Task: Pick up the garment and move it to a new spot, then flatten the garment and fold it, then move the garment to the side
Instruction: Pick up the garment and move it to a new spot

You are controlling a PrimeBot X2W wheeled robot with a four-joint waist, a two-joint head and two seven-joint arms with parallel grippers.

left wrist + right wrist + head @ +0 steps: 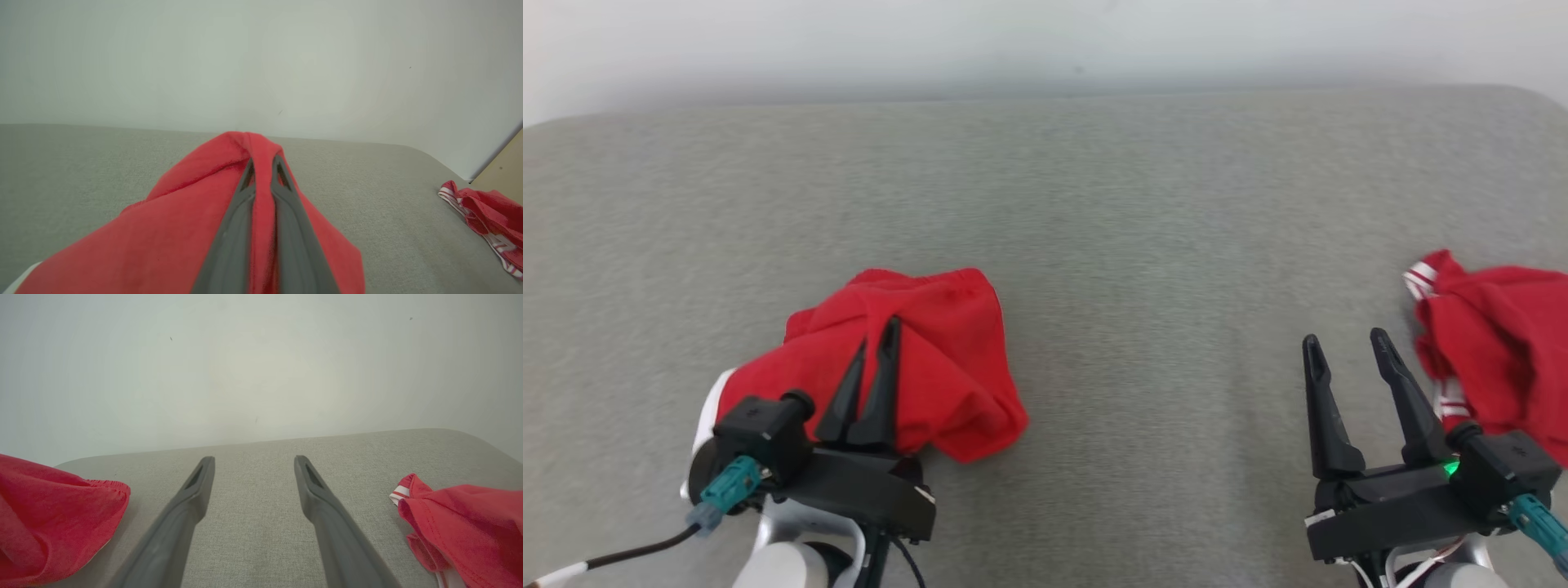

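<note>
Grey woven surface point(1094, 204) before a pale wall point(1045, 41) — red white-striped cloth point(1503, 343) bunched at its right edge

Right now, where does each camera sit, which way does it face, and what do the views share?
Head view: on the head, facing forward and down at the grey surface; left pincer shut on the red garment, right pincer open.
Left wrist view: on the left wrist, facing along its fingers clamping red cloth, toward the wall.
Right wrist view: on the right wrist, facing along its spread fingers, toward that wall.
Shared: all three show the striped garment.
</note>
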